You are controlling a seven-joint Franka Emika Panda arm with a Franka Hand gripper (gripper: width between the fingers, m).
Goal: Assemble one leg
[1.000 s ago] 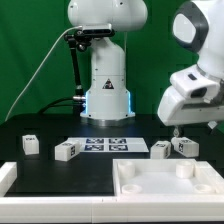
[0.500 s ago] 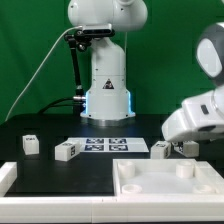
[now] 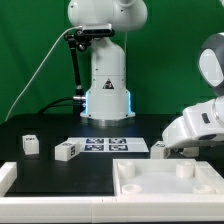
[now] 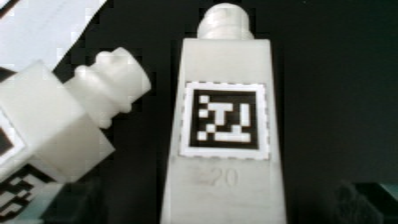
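In the wrist view a leg [image 4: 224, 120], a long white peg with a square tag on its upper face, lies on the black table right under my gripper [image 4: 222, 208]. Dark, blurred fingers [image 4: 368, 196] stand either side of it with gaps, so the gripper is open and holds nothing. A second leg [image 4: 68, 118] with a ribbed end lies slanted beside it. In the exterior view my gripper [image 3: 184, 149] is low over the table at the right, next to a leg [image 3: 160, 150]. Two more legs [image 3: 67, 151] [image 3: 30, 144] lie at the left.
The marker board [image 3: 112, 146] lies flat mid-table. A large white tray-like board [image 3: 168, 186] with a raised rim fills the front right. A white part [image 3: 5, 177] shows at the front left edge. The robot base [image 3: 107, 92] stands behind.
The arm has come down onto the legs at the right. One of those legs is now hidden behind the hand. The other parts have not moved.
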